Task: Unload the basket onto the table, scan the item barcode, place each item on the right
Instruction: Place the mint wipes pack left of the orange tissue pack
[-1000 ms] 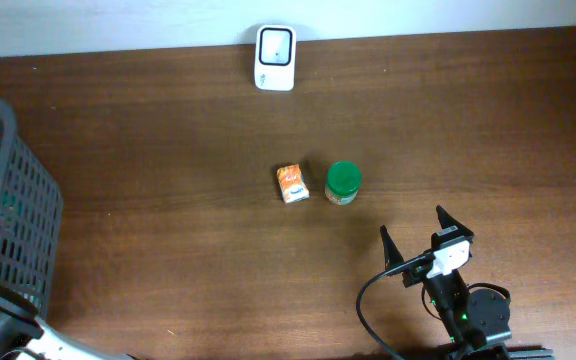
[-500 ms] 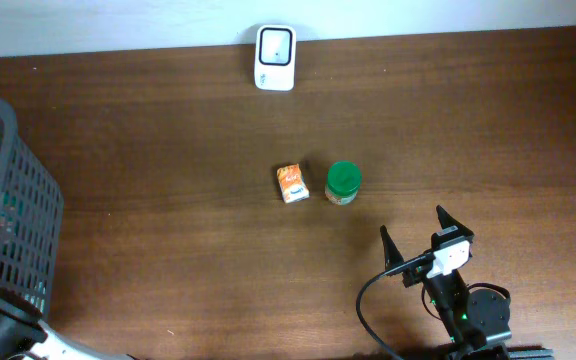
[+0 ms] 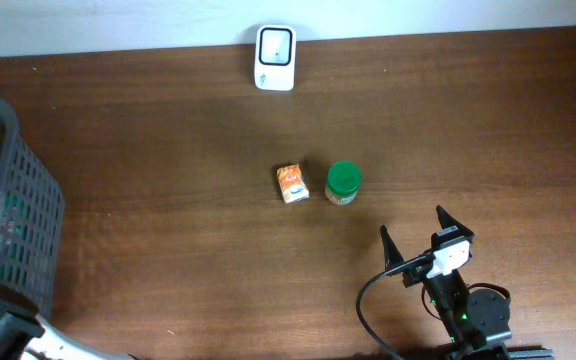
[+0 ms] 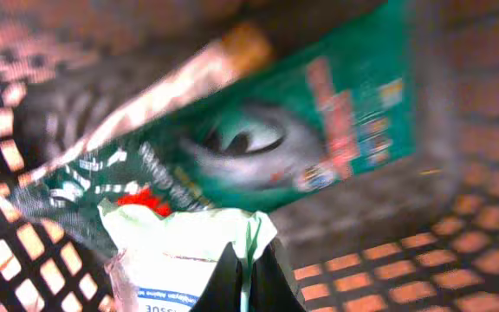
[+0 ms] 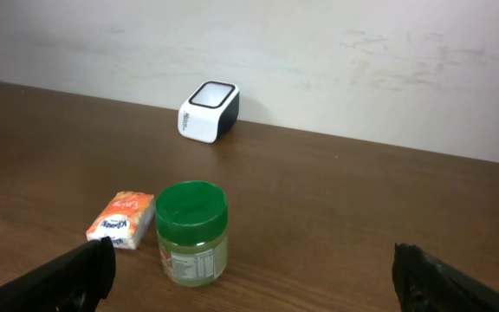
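open room across most of the brown wooden table [image 3: 148,130]. mid-table, only a small orange packet [image 3: 290,184] and a green-lidded jar [image 3: 343,182] just beside each other, narrow gap between. at the far edge, a white box scanner with a black window [image 3: 275,44]. bare wood from the wide-spread right gripper [image 3: 412,222] up to the jar. tight inside the dark grey mesh basket [image 3: 28,200] at the left: left gripper [image 4: 248,279] hemmed by lattice walls and a green foil pouch [image 4: 319,121], nipped on a white plastic packet [image 4: 180,260].

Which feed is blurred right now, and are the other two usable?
Left wrist: blurred, the green printed packet in the dark mesh basket unreadable. Right wrist: sharp on the green-lidded clear jar and white box-shaped scanner. Overhead: crisp, evenly lit, no glare.
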Robot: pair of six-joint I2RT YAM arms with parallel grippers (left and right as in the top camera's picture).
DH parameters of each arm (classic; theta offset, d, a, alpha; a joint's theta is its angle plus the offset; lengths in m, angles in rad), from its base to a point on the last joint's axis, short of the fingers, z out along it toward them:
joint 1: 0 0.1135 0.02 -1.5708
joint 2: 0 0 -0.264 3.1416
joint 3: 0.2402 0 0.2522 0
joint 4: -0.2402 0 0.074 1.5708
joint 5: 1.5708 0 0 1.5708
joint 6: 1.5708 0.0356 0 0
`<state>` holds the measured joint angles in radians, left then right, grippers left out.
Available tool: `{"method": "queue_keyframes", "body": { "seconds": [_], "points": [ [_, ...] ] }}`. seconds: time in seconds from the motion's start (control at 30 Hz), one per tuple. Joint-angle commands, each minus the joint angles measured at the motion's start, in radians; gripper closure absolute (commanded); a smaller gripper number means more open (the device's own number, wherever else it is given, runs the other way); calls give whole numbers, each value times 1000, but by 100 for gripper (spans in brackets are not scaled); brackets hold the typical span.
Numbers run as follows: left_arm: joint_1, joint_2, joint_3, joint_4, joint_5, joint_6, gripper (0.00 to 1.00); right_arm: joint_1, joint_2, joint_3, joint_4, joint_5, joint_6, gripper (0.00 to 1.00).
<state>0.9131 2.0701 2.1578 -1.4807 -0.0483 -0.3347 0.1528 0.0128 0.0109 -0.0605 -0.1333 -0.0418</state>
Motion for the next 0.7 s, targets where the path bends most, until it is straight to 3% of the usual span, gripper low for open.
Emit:
{"method": "queue_keyframes", "body": {
  "seconds": [0.0,0.3,0.47,0.57,0.67],
  "points": [
    [-72,-48,193,-26,11,11,100,-4,-5,-5,-5,-10,-3,2],
    [-365,-327,483,-2,7,11,100,-4,-5,-5,-5,-10,-3,2],
    [-633,-459,483,-50,7,11,100,-4,-5,-5,-5,-10,-3,1],
    [-813,-421,426,-176,7,11,100,-4,-5,-5,-5,-10,-3,2],
    [-988,-351,253,-179,6,11,100,-4,-5,-5,-5,-10,-3,2]
  ]
}}
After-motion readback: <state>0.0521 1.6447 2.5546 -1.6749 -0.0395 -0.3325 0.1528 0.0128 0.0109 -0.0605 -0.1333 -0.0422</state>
